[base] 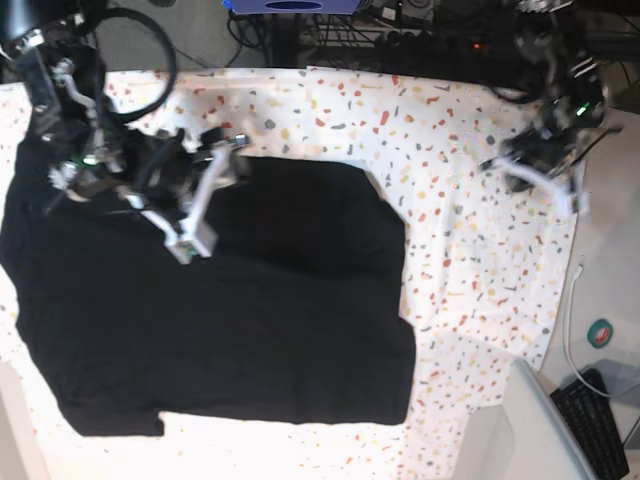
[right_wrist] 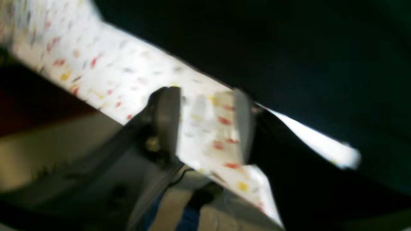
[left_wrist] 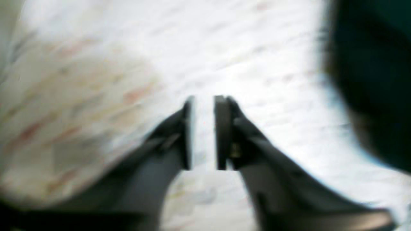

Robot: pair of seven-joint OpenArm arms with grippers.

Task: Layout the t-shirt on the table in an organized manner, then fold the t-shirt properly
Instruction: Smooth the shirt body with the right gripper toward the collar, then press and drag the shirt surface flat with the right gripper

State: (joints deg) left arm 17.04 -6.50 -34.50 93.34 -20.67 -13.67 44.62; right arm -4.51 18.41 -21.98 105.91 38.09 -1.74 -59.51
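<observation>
The black t-shirt [base: 250, 300] lies spread over the left and middle of the speckled table [base: 470, 250]. My right gripper [base: 232, 143] hangs over the shirt's top edge. In the right wrist view it [right_wrist: 207, 106] is open and empty, with speckled cloth [right_wrist: 112, 73] between the fingers and the shirt [right_wrist: 289, 48] beyond. My left gripper [base: 497, 163] is over bare table at the right, apart from the shirt. In the left wrist view it [left_wrist: 205, 101] shows a narrow gap with nothing in it, over the table [left_wrist: 257, 48], with the shirt [left_wrist: 375, 80] at the right. The views are blurred.
A grey-white surface [base: 520, 420] and a black keyboard [base: 600, 420] sit at the lower right, past the table edge. A green roll [base: 602, 333] lies on the floor at the right. Cables and equipment [base: 420, 30] run along the back.
</observation>
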